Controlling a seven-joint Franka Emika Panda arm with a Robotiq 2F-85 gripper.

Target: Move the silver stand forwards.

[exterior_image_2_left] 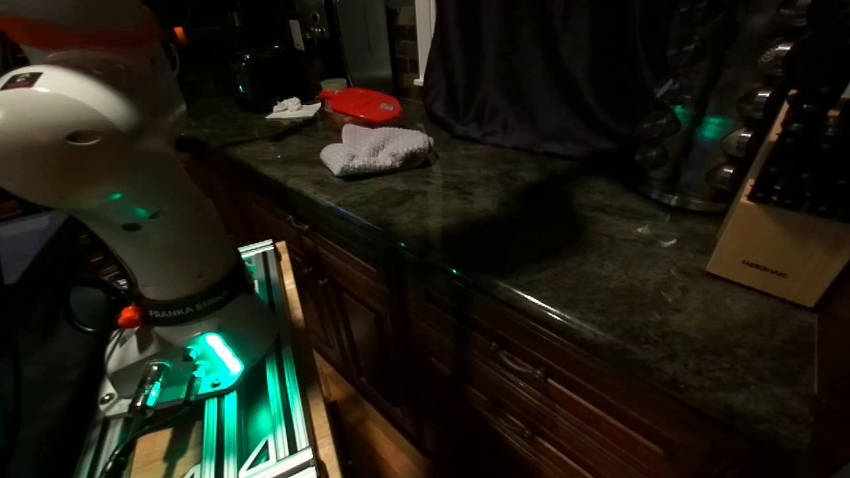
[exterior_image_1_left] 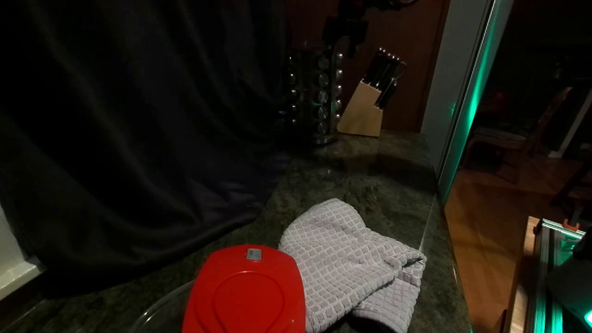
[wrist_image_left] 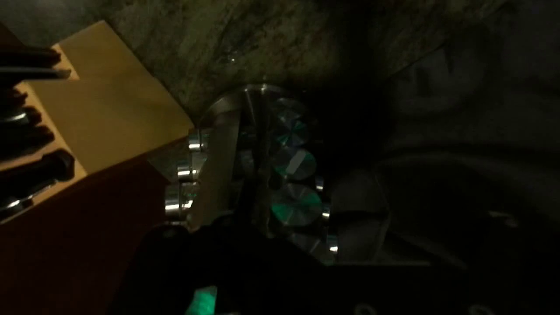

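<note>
Right, my claw [exterior_image_1_left: 341,48] looks spread, nothing visibly held; in an exterior view the silver stand [exterior_image_1_left: 322,96] is upright at its seven o'clock, knife block [exterior_image_1_left: 360,112] just beside, toward three. I'd drop lower, then slide slowly lest it tip.

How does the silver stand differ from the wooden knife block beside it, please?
The silver stand is shiny metal, whereas the wooden knife block is tan. The stand is upright; the block's body slants. The stand carries tiers of round chrome caps; the block holds dark-handled knives. Both rest on the dark countertop.
</note>
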